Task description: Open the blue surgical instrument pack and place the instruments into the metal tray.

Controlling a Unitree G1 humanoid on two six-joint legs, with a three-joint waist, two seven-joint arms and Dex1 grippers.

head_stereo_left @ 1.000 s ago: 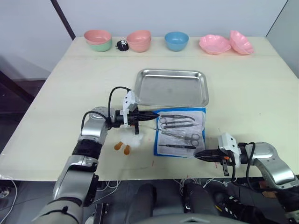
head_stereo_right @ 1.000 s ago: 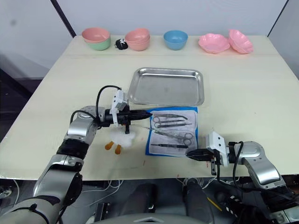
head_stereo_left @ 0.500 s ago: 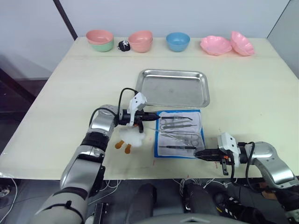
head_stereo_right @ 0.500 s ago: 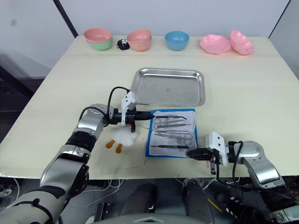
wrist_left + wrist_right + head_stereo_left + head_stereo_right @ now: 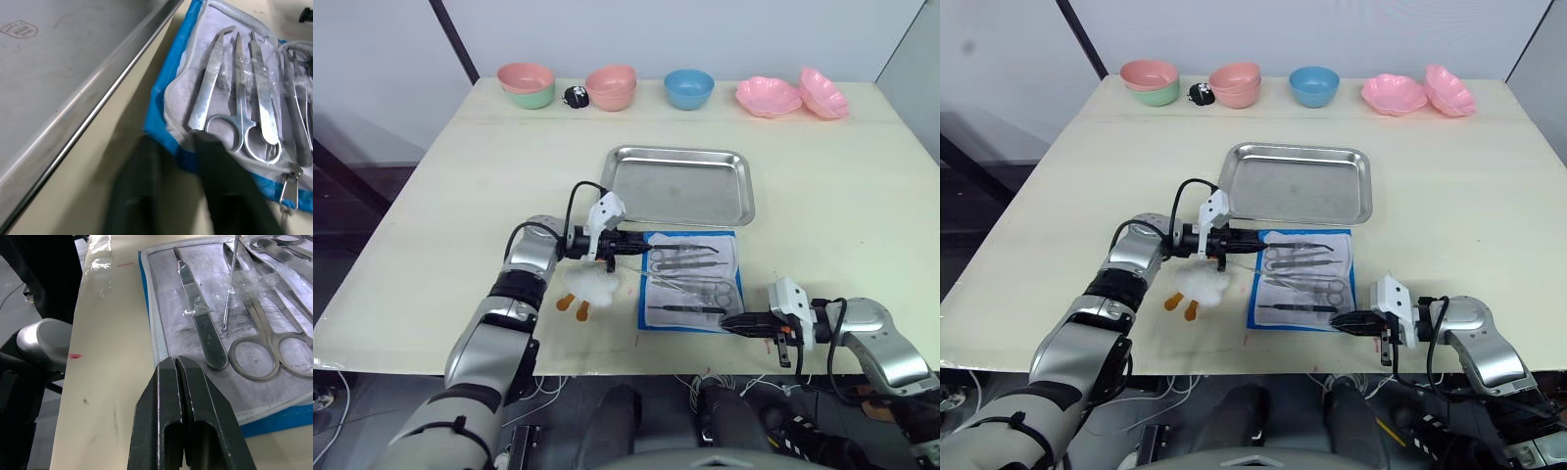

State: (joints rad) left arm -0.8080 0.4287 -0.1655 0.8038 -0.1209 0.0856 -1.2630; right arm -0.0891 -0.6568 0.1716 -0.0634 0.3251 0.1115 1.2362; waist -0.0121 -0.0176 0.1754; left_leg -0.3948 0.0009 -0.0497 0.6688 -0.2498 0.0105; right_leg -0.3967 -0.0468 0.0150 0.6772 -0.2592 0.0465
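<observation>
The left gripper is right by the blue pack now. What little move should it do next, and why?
Probably ease the left gripper forward and close on the ring-handled scissors. Its fingers stand open at the edge of the opened blue surgical instrument pack, the instruments lie under clear plastic strips on its lining, and the metal tray beside it holds nothing yet.

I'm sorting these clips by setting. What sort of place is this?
Probably a lab or robot test bench staged as a surgical prep table: an opened blue surgical instrument pack with steel instruments, an empty metal tray, and plastic bowls lined along the table's far edge.
</observation>
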